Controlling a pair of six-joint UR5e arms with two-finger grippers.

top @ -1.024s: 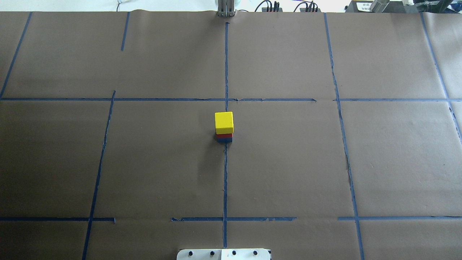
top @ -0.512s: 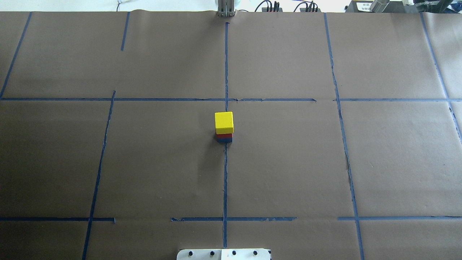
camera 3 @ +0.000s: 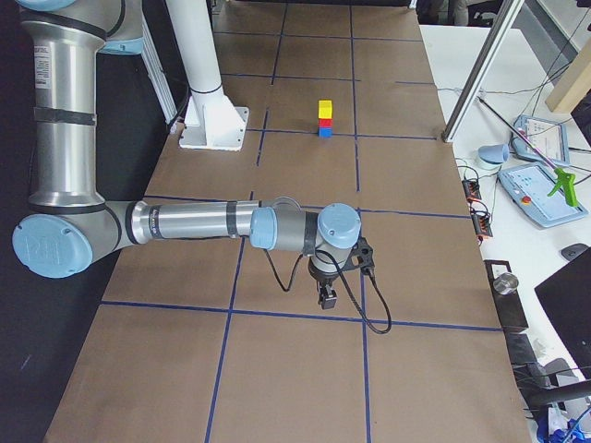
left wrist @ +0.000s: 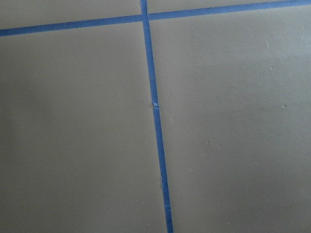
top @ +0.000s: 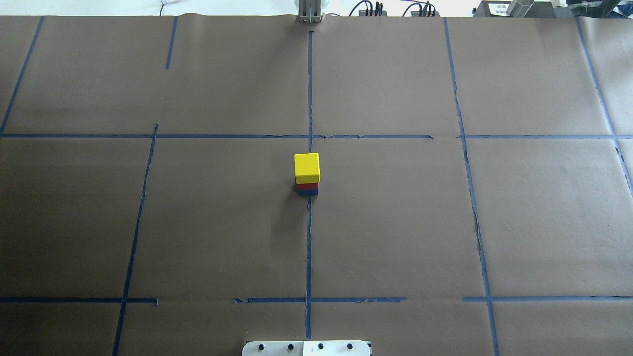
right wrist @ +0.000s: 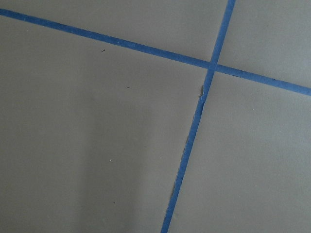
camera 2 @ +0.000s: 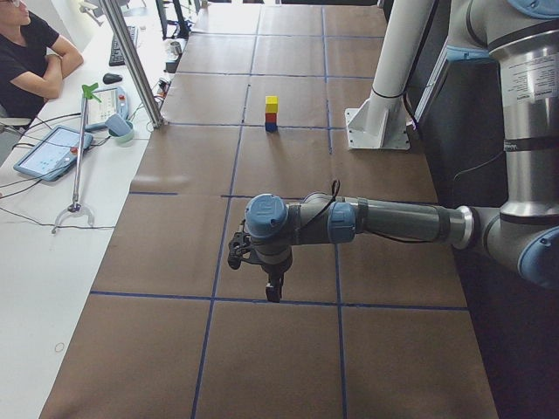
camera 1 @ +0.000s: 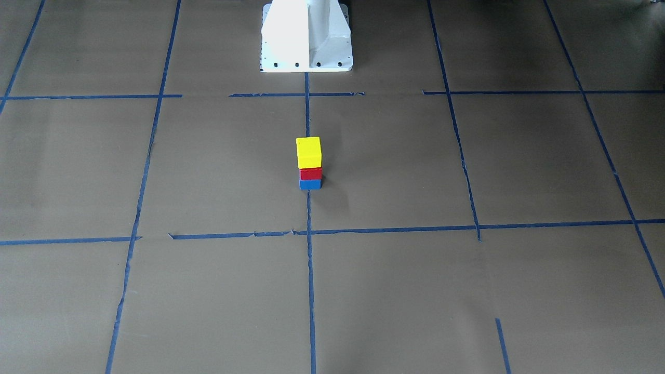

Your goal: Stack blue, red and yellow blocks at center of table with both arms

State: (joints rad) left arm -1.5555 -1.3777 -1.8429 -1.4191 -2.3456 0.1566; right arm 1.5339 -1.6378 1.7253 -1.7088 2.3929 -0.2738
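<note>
Yellow wooden cube [camera 1: 308,152] tops a three-high stack at the middle of the brown-paper-covered bench [top: 395,222]. Directly under it sits the red wooden block [camera 1: 310,174], and under that the blue wooden block [camera 1: 310,184], flat on the paper. The stack stands upright on the central strip of blue tape [top: 308,247] (the overhead view shows mostly the yellow top, with only slivers of red and blue below it), out in front of the white robot pedestal [camera 1: 306,36]. The left gripper [camera 2: 273,291] hangs pointing down over the bench toward the end on the robot's left, well apart from the stack, its arm stretched out level. The right gripper [camera 3: 327,297] hangs the same way toward the opposite end, also well apart from the blocks. Each shows only in its own side view, so I cannot tell whether the jaws are spread or pressed together. Both wrist cameras see only brown paper and crossing tape lines.
</note>
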